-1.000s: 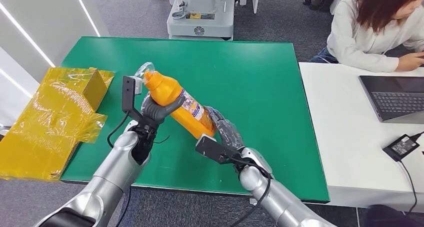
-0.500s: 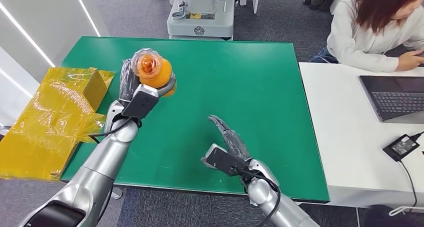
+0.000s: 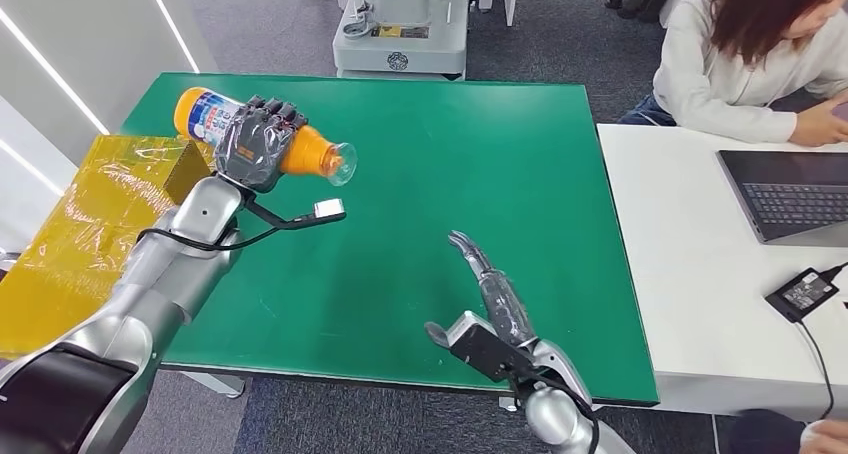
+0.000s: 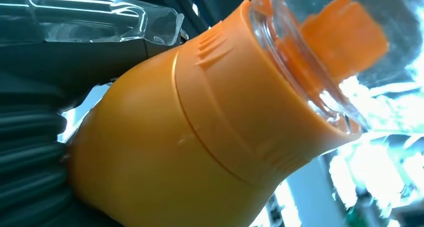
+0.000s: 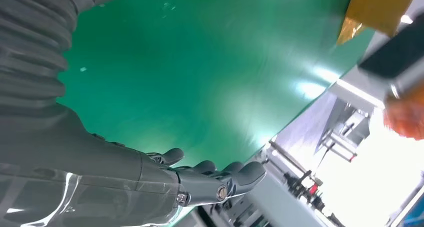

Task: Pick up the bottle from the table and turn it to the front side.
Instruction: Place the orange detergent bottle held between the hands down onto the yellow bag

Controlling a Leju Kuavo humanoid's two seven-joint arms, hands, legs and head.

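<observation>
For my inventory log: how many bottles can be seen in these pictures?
1. The orange bottle is held in the left hand, lying sideways above the green table near its left edge, cap toward the table's middle.

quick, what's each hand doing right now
Left hand: holding the orange bottle above the table.
Right hand: open, holding nothing.

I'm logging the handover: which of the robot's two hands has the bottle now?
The left hand: it grips the orange bottle above the green table, clear cap pointing right. The right hand holds nothing, fingers straight.
</observation>
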